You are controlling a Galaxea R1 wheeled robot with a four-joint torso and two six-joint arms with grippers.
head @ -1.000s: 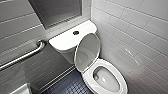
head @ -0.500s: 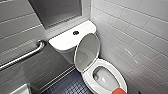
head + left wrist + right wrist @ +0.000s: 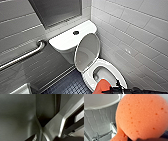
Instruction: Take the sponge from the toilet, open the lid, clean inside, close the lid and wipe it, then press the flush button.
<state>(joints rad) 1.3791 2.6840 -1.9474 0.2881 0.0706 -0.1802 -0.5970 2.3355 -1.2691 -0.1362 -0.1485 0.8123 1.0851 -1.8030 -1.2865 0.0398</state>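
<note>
The sponge has just come up into my head view and now hangs over the front rim of the toilet, grasped in the right tool. The lid stands open against the tank, so I judge the bowl cleaning is about to start.

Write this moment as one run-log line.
lid: raised | sponge: gripped by right hand | position: at toilet front rim

sponge: matt foam — pitted | toilet: glossy ceramic | lid: smooth plastic | grab bar: metal — shiny
</note>
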